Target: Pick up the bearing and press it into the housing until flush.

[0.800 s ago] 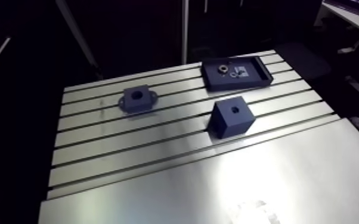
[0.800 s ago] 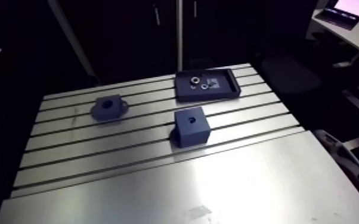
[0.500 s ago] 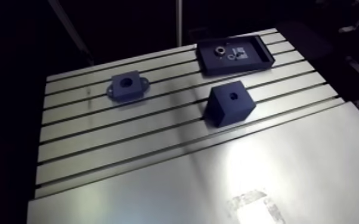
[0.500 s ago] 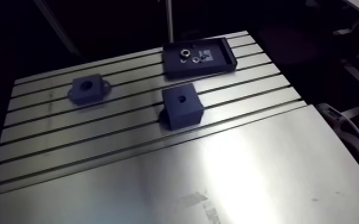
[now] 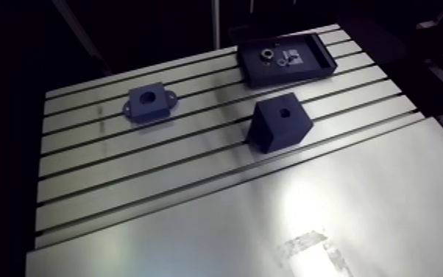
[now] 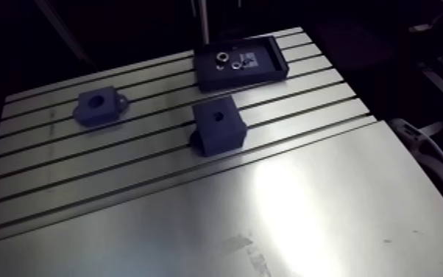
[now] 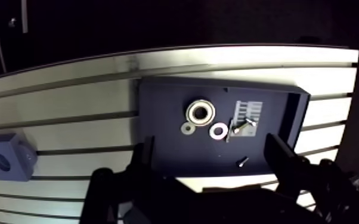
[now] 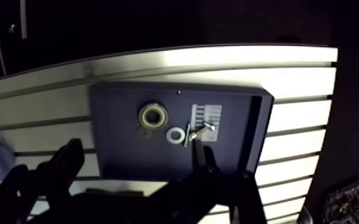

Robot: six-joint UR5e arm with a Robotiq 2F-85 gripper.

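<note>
The bearing [image 7: 200,111], a metal ring with a dark bore, lies in a dark tray [image 7: 158,95] at the table's far edge. In the wrist view my gripper [image 7: 213,156] hovers over the tray, open and empty. The bearing sits ahead of the gap between the fingers. In the arm view the tray [image 5: 321,65] holds the bearing [image 5: 266,54]. A flanged dark housing [image 5: 151,102] with a round bore sits to the tray's left and nearer. A dark cube [image 5: 282,123] with a hole stands in front of the tray. The arm view does not show the gripper.
Two washers [image 7: 219,131] and a small screw [image 7: 241,161] lie in the tray beside the bearing, next to a white label [image 7: 247,111]. The slotted table [image 5: 121,169] gives way to a smooth metal sheet [image 5: 305,221] nearer the front.
The arm view has shifted, so the camera has moved with the arm. The blocks and the tray keep their places on the table.
</note>
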